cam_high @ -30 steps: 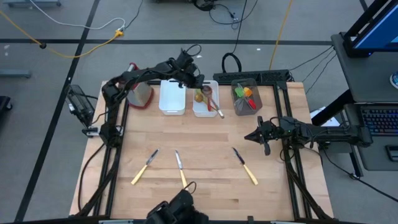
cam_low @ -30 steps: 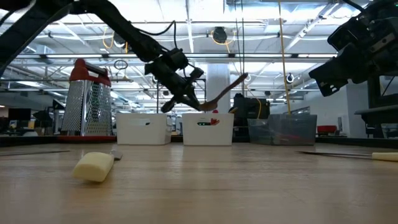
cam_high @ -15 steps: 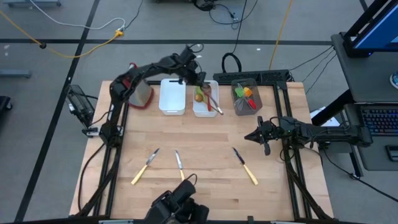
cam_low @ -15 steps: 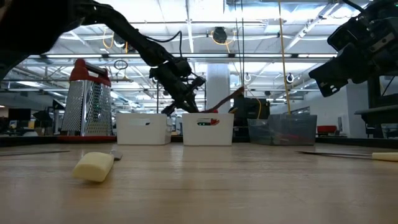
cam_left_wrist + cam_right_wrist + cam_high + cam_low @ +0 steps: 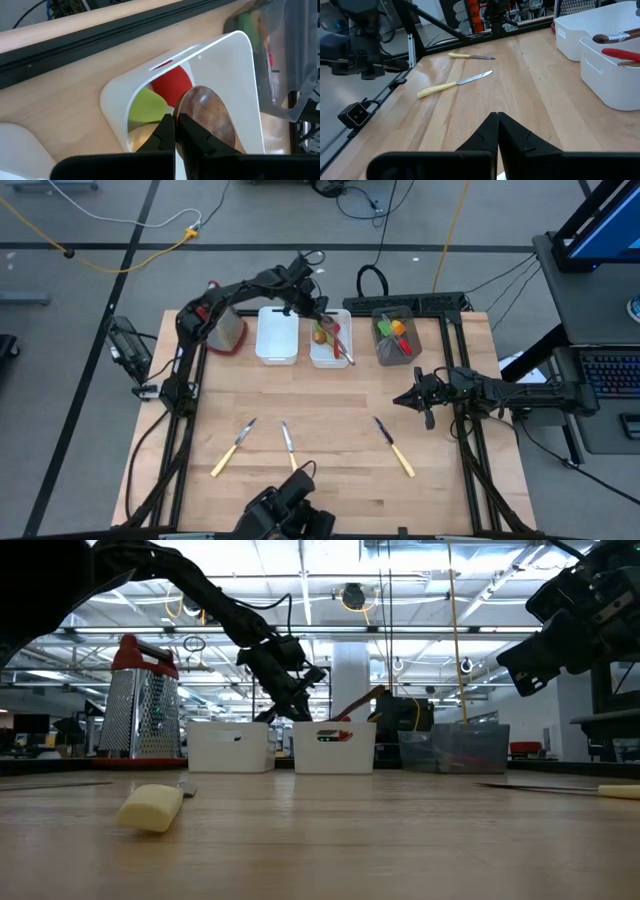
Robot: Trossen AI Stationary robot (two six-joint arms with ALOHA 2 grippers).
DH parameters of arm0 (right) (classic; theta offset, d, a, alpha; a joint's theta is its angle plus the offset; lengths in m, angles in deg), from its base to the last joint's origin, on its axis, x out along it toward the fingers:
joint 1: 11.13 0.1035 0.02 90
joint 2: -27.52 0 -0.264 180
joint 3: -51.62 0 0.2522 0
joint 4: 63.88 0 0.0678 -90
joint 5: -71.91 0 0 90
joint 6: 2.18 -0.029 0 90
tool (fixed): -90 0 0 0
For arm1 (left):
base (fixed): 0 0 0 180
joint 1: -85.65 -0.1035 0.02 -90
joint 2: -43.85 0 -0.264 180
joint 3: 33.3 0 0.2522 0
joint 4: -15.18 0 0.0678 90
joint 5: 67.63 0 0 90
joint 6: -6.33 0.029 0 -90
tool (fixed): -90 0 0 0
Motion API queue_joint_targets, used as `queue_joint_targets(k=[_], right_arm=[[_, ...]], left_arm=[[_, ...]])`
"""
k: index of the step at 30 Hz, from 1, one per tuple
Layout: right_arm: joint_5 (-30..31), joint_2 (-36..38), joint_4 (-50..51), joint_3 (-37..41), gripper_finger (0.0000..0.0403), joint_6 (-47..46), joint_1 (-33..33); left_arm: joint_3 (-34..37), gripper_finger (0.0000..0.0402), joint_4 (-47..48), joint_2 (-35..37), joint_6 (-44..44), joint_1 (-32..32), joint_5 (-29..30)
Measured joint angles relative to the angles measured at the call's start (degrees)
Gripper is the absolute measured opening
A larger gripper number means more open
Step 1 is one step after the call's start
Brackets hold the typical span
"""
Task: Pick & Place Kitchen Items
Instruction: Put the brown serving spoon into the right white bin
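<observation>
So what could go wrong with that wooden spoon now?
The left pincer holds the wooden spoon slanted over the white tray, its handle poking over the rim, so it might tip out when let go. The left pincer is shut on the spoon's bowl, beside the red spoon, and could bump that one when it lifts.

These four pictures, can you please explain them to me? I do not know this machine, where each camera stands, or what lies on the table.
It is a robot with two dark arms at a wooden table. One camera looks down from above, one sits at table height, and one rides on each wrist.

The left gripper reaches over a white tray at the far edge. Its fingers are shut on a wooden spoon, which they hold over red and green utensils in the tray.

The right gripper hovers above the table, shut and empty.

Three cream-handled knives lie on the table. An empty white tray, a clear bin of utensils and a metal grater stand at the back.
</observation>
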Motion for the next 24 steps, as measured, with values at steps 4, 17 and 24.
queue_joint_targets(k=[4,17,24], right_arm=[[0.0,0.0,0.0,0.0,0.0,0.0,0.0],[0.0,0.0,0.0,0.0,0.0,0.0,0.0],[0.0,0.0,0.0,0.0,0.0,0.0,0.0]], left_arm=[[0.0,0.0,-1.8,0.0,0.2,0.9,0.1],[0.0,0.0006,-3.2,0.0,0.8,0.5,4.4],[0.0,0.0056,-2.7,0.0,0.8,0.9,6.7]])
